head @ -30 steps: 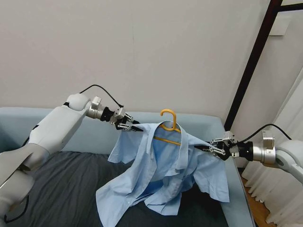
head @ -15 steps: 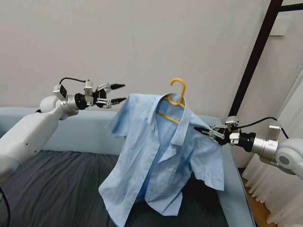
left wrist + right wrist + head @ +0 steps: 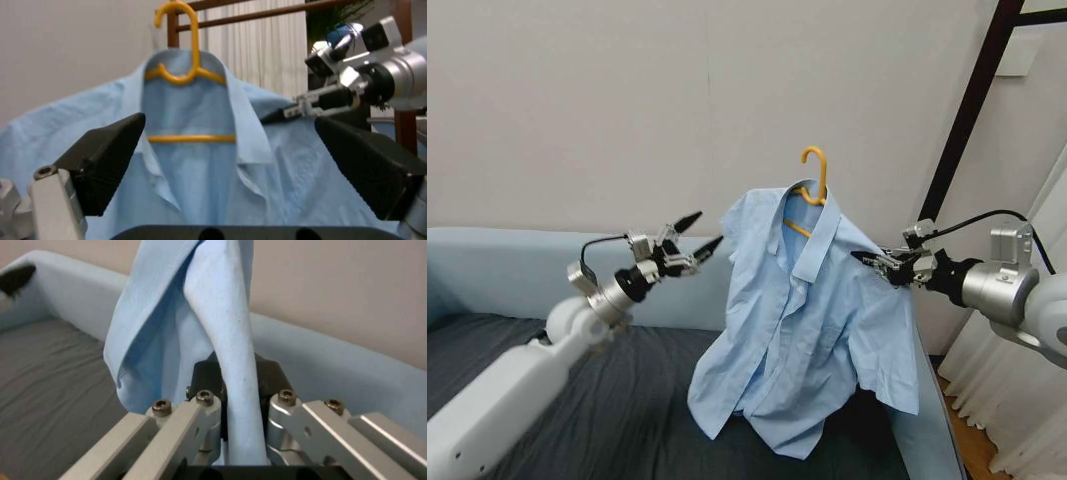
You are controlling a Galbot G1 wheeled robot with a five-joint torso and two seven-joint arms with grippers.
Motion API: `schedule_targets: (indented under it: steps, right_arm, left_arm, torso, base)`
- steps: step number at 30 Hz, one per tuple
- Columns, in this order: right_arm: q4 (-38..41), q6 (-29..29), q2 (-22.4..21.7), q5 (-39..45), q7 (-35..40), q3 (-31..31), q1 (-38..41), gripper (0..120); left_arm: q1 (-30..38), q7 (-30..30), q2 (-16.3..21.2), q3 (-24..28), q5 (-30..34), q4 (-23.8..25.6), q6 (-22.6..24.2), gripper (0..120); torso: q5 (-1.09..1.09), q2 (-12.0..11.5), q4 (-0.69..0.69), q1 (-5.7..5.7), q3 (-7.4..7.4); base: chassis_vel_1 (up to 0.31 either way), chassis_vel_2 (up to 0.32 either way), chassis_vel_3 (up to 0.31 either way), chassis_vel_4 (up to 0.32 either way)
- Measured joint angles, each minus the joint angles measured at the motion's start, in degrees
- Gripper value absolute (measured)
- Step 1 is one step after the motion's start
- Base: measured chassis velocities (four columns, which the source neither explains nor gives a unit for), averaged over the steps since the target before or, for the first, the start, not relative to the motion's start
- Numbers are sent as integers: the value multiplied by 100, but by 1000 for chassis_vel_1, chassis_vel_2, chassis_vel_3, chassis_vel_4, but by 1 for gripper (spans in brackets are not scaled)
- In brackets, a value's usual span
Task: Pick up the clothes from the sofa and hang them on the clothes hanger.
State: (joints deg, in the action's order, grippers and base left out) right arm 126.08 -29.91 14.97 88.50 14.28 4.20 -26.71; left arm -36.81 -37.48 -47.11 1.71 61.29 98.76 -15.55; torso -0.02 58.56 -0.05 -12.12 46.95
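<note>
Right gripper pinched tight on a shoulder fold of the light blue shirt, shirt held up above the sofa, yellow hanger seemingly inside its collar, left gripper spread wide, just beside the shirt, not touching

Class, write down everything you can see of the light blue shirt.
The shirt is light blue, short-sleeved and collared, of thin wrinkled fabric, open at the front. It is draped on a yellow hanger, over the sofa. The right end effector pinches its shoulder; the open left end effector is apart from it.
</note>
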Motion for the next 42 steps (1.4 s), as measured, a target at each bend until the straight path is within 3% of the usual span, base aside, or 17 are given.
schedule_targets:
  steps: [5, 7, 12, 14, 18, 23, 27, 33, 42]
  right_arm:
    - [-233, 22, 331, -129, -55, 39, -18, 7]
    - [-281, 23, 378, -174, -94, 37, -16, 7]
    - [-1247, 96, 1400, -1014, -805, -152, 118, 7]
    - [-1285, 97, 1432, -1045, -831, -169, 136, 7]
    - [-1506, 28, 1599, -1181, -925, -421, 444, 7]
    - [-1812, -401, 1801, -612, -547, -1189, 1759, 7]
    - [-1916, -555, 1824, -223, -346, -1557, 2332, 7]
    - [-1849, -766, 1707, 179, -149, -1892, 2960, 7]
    - [-1658, -916, 1707, 311, -114, -1762, 3046, 7]
  left_arm:
    - [106, 840, -508, 528, -709, -89, -174, 100]
    - [130, 866, -548, 556, -740, -120, -181, 100]
    - [524, 1100, -1125, 885, -907, -703, -212, 100]
    - [555, 1126, -1151, 910, -917, -735, -207, 100]
    - [801, 1292, -1356, 1065, -992, -946, -142, 100]
    - [1201, 1728, -1825, 1154, -1149, -1400, -126, 100]
    - [1373, 1765, -1901, 1047, -1074, -1530, -158, 100]
    - [1622, 1760, -1909, 918, -958, -1687, -200, 100]
    - [1587, 1511, -1762, 761, -816, -1683, -212, 97]
  torso:
    - [-1, 0, -3, 0, 0]
    - [-1, 0, -4, 0, 0]
    - [2, -1, 2, -2, 3]
    - [1, -1, 2, -2, 3]
    - [1, -1, 0, -2, 2]
    - [-1, -1, -2, -2, 2]
    - [-2, -1, 2, -2, 2]
    - [-2, -1, -3, -2, 1]
    - [-2, -1, 0, -2, 1]
  base:
    - [0, 0, 0, 0]
    - [0, 0, 0, 0]
    - [0, 0, 0, 0]
    - [0, 0, 0, 0]
    - [0, 0, 0, 0]
    - [0, 0, 0, 0]
    - [0, 0, 0, 0]
    - [0, 0, 0, 0]
    - [0, 0, 0, 0]
